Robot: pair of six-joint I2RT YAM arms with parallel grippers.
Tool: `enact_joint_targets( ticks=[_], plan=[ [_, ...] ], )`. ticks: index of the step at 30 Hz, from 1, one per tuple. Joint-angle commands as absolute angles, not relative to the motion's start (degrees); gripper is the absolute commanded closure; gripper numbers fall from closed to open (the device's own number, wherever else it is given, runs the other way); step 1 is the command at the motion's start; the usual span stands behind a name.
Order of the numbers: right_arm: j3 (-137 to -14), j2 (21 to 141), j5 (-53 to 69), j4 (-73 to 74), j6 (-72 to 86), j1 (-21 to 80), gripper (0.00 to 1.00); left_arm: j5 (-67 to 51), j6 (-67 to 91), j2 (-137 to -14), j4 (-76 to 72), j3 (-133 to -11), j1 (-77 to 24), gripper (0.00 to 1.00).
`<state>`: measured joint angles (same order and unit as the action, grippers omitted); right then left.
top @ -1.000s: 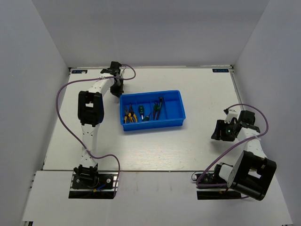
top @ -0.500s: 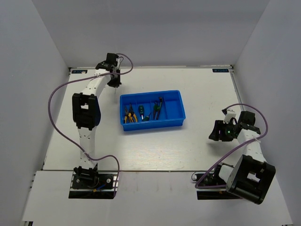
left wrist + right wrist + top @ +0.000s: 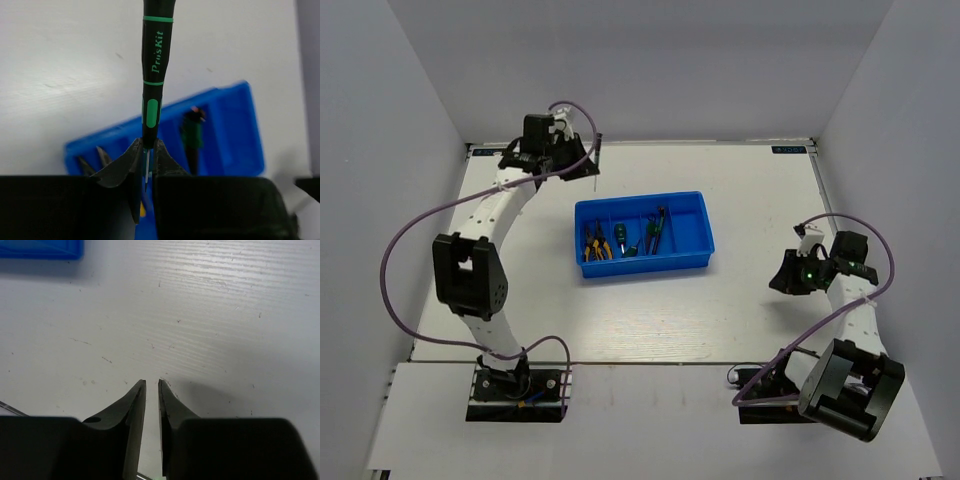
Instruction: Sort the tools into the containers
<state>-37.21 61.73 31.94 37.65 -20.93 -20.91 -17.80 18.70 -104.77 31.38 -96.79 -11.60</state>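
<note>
Your left jaws pinch the thin black screwdriver [image 3: 154, 75] at the base of its handle, raised beyond the far-left corner of the blue tray [image 3: 650, 266]. Your right jaws are nearly pressed together, empty, above the desk [image 3: 225, 315].

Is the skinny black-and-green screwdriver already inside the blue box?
No, the left gripper is pinching the screwdriver between its fingers, so it is not lying in the blue tray.
</note>
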Motion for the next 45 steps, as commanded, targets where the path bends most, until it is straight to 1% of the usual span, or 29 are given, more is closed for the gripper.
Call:
enact_joint_targets(
  ticks=[1,4,7,11,15,21,23,29,33,34,35,38,40,41,42,45],
  plan=[
    [-39.46,58.98,33.75,38.85,-20.13,-20.83,0.76,-35.58,32.57,-98.27,14.80,-87.38,-13.88,1.00],
    [-39.20,57.66,34.01,39.29,-20.65,-20.83,0.76,-37.69,36.55,-96.51,10.91,-82.98,-16.52,1.00],
    [-39.28,56.87,34.63,39.46,-20.83,-20.83,0.76,-39.63,39.19,-97.38,7.30,-82.45,-19.15,1.00],
    [-39.64,56.17,35.51,40.52,-21.09,-20.83,0.76,-38.50,41.21,-100.37,5.36,-82.44,-23.11,1.00],
    [-39.46,54.76,35.77,40.52,-21.36,-20.83,0.76,-31.75,41.22,-102.22,7.99,-83.23,-27.93,1.00],
    [-39.46,53.88,36.39,40.61,-21.53,-21.01,0.76,-25.77,43.15,-108.09,9.76,-85.95,-34.01,1.00],
    [-39.55,53.96,36.39,40.95,-21.71,-21.01,0.76,-23.83,44.55,-108.80,9.06,-85.96,-35.15,1.00],
    [-39.38,53.09,36.47,41.13,-21.97,-21.09,0.76,-12.51,47.90,-110.56,8.88,-87.09,-38.93,1.00],
    [-39.55,52.82,36.48,41.57,-21.97,-21.09,0.76,-8.96,47.90,-111.88,9.40,-87.10,-40.25,1.00],
    [-39.46,52.65,36.47,41.75,-21.97,-21.01,0.76,-8.27,47.90,-111.88,10.10,-87.10,-40.95,0.95],
    [-39.46,52.56,36.56,41.75,-22.06,-21.18,0.76,-7.48,47.90,-112.75,10.72,-87.80,-40.96,0.86],
    [-39.46,52.56,36.74,41.84,-22.24,-21.18,0.76,-7.47,47.90,-114.51,11.34,-88.33,-42.01,0.76],
    [-39.38,52.73,36.65,41.92,-22.32,-21.18,0.76,-7.47,47.90,-115.39,11.34,-88.86,-42.62,0.72],
    [-39.55,52.47,36.65,42.01,-22.41,-21.27,0.76,-7.47,47.90,-116.10,11.95,-89.55,-42.63,0.72],
    [-39.55,52.38,36.65,42.10,-22.50,-21.18,0.76,-7.47,47.90,-116.10,11.95,-90.17,-42.63,0.68],
    [-39.38,52.12,36.65,42.10,-22.50,-21.18,0.76,-7.47,47.90,-117.33,13.61,-91.75,-43.15,0.62]
  ],
)
